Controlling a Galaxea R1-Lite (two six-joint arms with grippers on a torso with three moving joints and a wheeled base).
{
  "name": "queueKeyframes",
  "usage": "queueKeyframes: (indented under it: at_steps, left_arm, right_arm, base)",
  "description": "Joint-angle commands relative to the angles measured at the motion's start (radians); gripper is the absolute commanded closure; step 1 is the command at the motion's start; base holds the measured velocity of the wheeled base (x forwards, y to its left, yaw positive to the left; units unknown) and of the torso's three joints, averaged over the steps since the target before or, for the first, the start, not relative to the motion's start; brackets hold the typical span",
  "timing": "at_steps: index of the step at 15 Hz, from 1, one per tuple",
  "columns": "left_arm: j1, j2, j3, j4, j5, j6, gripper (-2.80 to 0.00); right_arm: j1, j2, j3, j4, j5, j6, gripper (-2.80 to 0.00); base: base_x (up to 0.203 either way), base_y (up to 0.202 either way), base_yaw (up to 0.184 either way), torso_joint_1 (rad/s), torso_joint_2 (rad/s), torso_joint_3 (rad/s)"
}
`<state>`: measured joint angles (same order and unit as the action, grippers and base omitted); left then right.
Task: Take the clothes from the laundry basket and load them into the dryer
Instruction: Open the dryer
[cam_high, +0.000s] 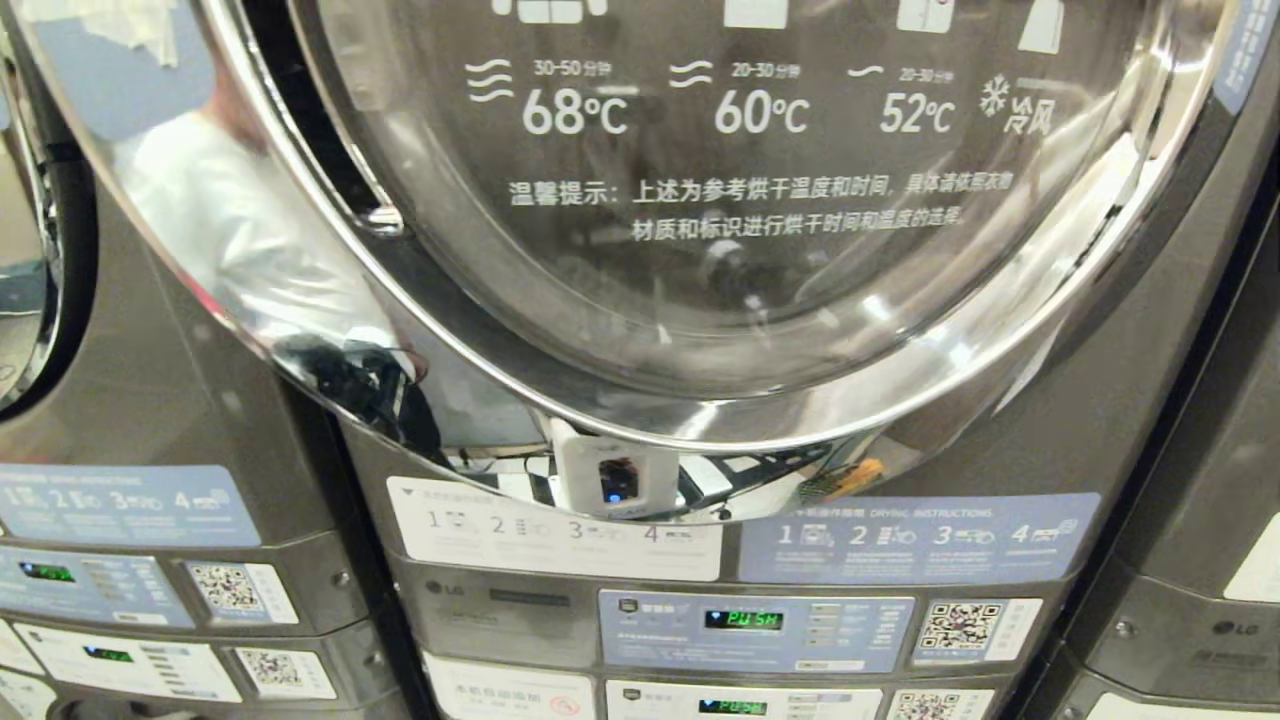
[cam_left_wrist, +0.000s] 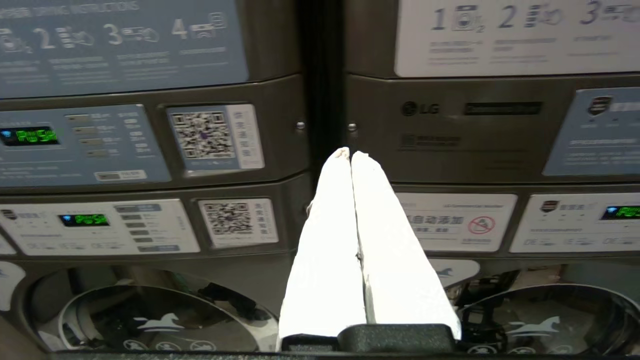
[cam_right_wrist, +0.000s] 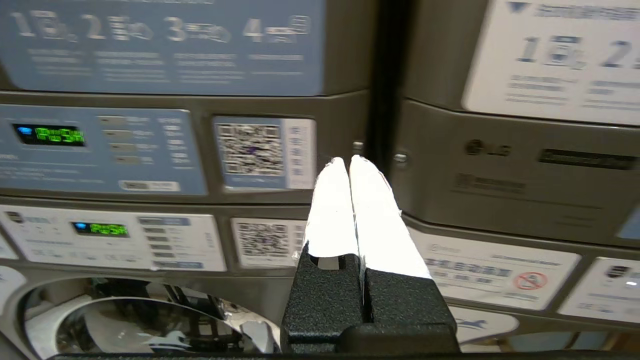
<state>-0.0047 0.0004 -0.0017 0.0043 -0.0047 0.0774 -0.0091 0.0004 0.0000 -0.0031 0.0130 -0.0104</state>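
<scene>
The dryer (cam_high: 1000, 420) fills the head view, its round chrome-rimmed glass door (cam_high: 760, 200) closed and printed with temperature labels. Neither arm shows in the head view. In the left wrist view my left gripper (cam_left_wrist: 350, 155) is shut, its white fingers pressed together and holding nothing, pointing at the gap between two machines' control panels. In the right wrist view my right gripper (cam_right_wrist: 348, 162) is likewise shut and empty, aimed at the same kind of gap between panels. The laundry basket and the clothes are out of view.
Stacked grey machines stand side by side. Control panels with green displays (cam_high: 742, 619), QR stickers (cam_high: 960, 626) and instruction labels (cam_high: 920, 538) sit below the door. Another machine's door (cam_high: 30, 250) is at the left. Lower round doors (cam_left_wrist: 165, 320) show in the wrist views.
</scene>
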Motion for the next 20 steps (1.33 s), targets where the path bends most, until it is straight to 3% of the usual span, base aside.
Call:
queueKeyframes:
  at_steps: [1,13,20]
  left_arm:
    - [0.0,0.0,0.0,0.0,-0.001,0.0,0.0]
    - [0.0,0.0,0.002,-0.003,0.002,-0.01,0.0]
    - [0.0,0.0,0.001,-0.004,0.006,-0.045,0.0]
  right_arm:
    - [0.0,-0.002,0.0,0.0,0.001,0.0,0.0]
    - [0.0,-0.002,0.0,0.0,-0.007,0.002,0.0]
    - [0.0,-0.002,0.0,0.0,-0.022,0.02,0.0]
  base:
    - [0.0,-0.194,0.003,-0.002,0.01,0.006]
    - [0.0,-0.19,0.001,0.003,0.0,0.002]
    - [-0.035,-0.01,-0.002,0.005,0.0,0.002]
